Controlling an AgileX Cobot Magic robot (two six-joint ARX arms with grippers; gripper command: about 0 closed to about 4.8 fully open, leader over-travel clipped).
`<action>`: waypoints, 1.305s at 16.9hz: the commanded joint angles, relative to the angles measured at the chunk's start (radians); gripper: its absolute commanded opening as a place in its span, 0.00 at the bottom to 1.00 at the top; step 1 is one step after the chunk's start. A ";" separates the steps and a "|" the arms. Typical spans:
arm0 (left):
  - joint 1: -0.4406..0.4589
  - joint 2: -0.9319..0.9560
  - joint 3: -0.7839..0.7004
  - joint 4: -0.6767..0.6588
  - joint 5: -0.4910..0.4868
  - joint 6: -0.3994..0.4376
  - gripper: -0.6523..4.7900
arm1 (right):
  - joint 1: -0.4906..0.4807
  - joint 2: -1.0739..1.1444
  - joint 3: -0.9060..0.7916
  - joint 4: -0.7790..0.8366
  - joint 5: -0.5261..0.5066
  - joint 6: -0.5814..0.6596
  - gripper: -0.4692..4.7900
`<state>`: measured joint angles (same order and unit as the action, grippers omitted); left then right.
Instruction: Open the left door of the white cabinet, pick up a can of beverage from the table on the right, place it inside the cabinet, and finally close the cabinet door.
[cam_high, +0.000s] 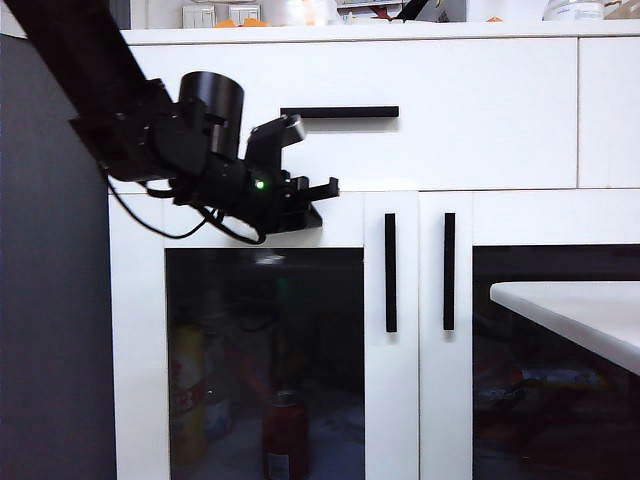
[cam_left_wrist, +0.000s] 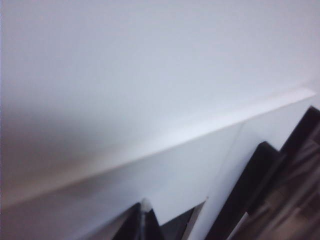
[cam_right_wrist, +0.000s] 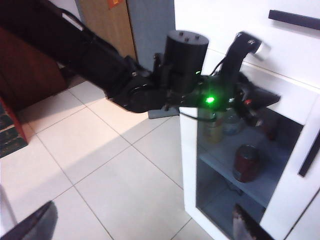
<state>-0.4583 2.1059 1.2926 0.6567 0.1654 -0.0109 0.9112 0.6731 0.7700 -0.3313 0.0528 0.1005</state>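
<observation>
The white cabinet (cam_high: 470, 110) fills the exterior view. Its left door (cam_high: 376, 400) lies flush with the twin door, its black bar handle (cam_high: 390, 272) upright. My left gripper (cam_high: 325, 188) is shut with nothing in it and hovers by the door's top rail, up and left of the handle. The blurred left wrist view shows the shut tips (cam_left_wrist: 144, 220) close to the white front, with the handle (cam_left_wrist: 250, 190) beside them. A red can (cam_high: 285, 435) (cam_right_wrist: 246, 162) stands inside behind the glass. My right gripper (cam_right_wrist: 140, 231) is open over floor tiles, and its fingertips (cam_right_wrist: 30, 225) are far apart.
A white table (cam_high: 570, 305) corner juts in at the right of the exterior view. The drawer's horizontal handle (cam_high: 340, 112) sits above the left arm. The twin door's handle (cam_high: 449, 272) stands next to the left door's. A yellow bottle (cam_high: 187, 395) stands inside, left of the can.
</observation>
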 joint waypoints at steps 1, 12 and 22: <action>0.003 -0.006 0.031 0.023 -0.042 0.011 0.11 | 0.001 -0.004 0.005 0.014 0.002 0.003 0.95; -0.003 -0.783 -0.005 -0.929 0.172 0.089 0.11 | 0.002 -0.303 0.046 -0.115 0.162 -0.075 0.95; -0.003 -1.545 -0.039 -1.501 0.111 0.082 0.11 | 0.003 -0.668 0.100 -0.486 0.079 -0.078 0.95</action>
<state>-0.4622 0.5877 1.2602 -0.7982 0.2836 0.0731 0.9134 0.0044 0.8700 -0.7536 0.1432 0.0250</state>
